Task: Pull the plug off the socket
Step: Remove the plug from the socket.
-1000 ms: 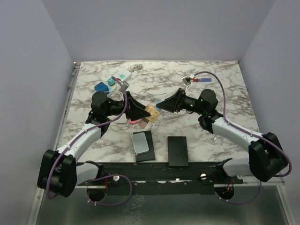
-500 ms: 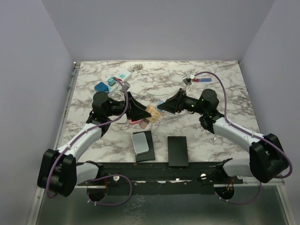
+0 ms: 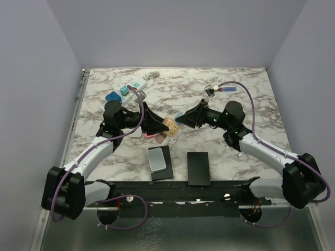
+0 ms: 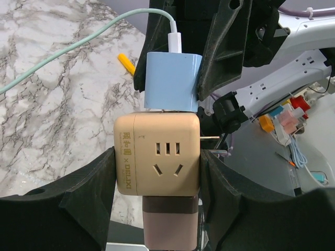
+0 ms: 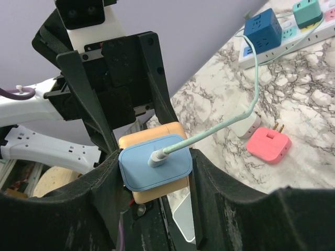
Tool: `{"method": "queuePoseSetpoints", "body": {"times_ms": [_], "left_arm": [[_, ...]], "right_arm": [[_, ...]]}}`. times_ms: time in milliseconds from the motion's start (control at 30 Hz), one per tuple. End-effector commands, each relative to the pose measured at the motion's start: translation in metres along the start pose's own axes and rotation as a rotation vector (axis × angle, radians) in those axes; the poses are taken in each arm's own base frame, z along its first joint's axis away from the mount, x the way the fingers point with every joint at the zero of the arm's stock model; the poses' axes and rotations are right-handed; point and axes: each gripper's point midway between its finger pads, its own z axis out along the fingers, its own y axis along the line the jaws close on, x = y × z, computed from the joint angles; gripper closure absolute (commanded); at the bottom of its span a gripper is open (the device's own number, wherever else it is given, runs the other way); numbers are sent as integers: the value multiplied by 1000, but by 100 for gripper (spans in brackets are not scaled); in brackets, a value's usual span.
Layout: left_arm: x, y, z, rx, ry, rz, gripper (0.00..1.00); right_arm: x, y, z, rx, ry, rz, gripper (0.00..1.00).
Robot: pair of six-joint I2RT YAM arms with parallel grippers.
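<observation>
Jaws tight on socket (image 4: pixel 157 154), plug (image 5: pixel 137 172)

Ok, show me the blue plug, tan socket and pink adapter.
blue plug (image 4: pixel 172 82), left wrist view, front face.
tan socket (image 4: pixel 166 157), left wrist view, outlet face.
pink adapter (image 5: pixel 268 146), right wrist view, top face.

Tally: one tan cube socket (image 4: pixel 157 152); one blue plug (image 4: pixel 171 81) just beside it; two black pads (image 3: pixel 198 168) near it; one white power strip (image 3: pixel 137 83).

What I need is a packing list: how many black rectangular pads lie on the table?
2. The right pad lies near the table's front edge, around the middle; the left pad lies beside it, carrying a grey block. Others may be hidden.
</observation>
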Motion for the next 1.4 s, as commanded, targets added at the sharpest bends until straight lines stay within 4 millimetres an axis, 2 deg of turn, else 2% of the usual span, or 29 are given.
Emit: {"method": "queuePoseSetpoints", "body": {"times_ms": [0, 233, 533, 800, 1000, 1367], "left_arm": [[-11, 22, -1, -103, -34, 4, 100], [-9, 18, -2, -79, -17, 11, 100], [-6, 0, 2, -15, 6, 55, 100], [-4, -11, 4, 21, 21, 76, 100], [-4, -10, 5, 17, 19, 76, 100], [-4, 7, 7, -57, -5, 35, 100]], "right_arm": [[-15, 9, -2, 30, -58, -109, 99], [-21, 2, 2, 92, -68, -24, 99], [-28, -2, 9, 101, -39, 2, 99], [-22, -29, 5, 110, -1, 77, 99], [-17, -37, 8, 96, 40, 100, 99], [-20, -33, 4, 92, 1, 71, 99]]}}
